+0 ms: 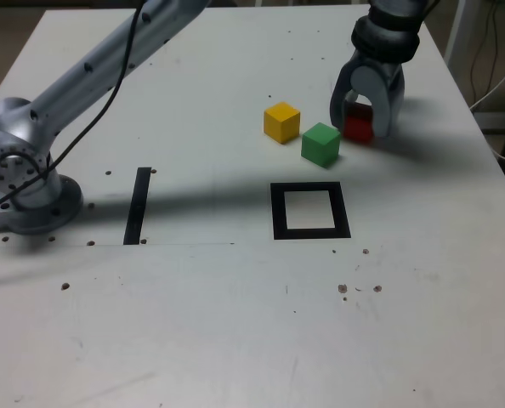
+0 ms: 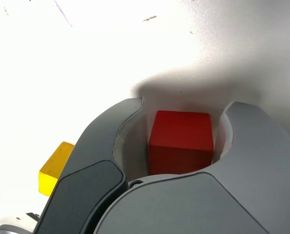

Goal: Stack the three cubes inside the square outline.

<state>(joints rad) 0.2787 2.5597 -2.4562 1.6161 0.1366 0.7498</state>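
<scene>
The red cube (image 1: 358, 130) rests on the white table at the far right of the exterior view, between the two grey fingers of my gripper (image 1: 360, 125). In the wrist view the red cube (image 2: 180, 141) fills the space between the fingers, which press close on both its sides; the gripper (image 2: 184, 105) is shut on it. The yellow cube (image 1: 281, 121) and the green cube (image 1: 320, 144) sit side by side just to the exterior view's left of the gripper. The yellow cube (image 2: 54, 168) also shows beside one finger. The square outline (image 1: 278, 211) lies nearer the camera, with nothing in it.
A narrow black strip (image 1: 138, 206) lies toward the exterior view's left, near the arm's grey base (image 1: 23, 183). The arm's link spans the far left part of the table. Small dark specks dot the white tabletop (image 1: 235, 323). The table's right edge runs close behind the gripper.
</scene>
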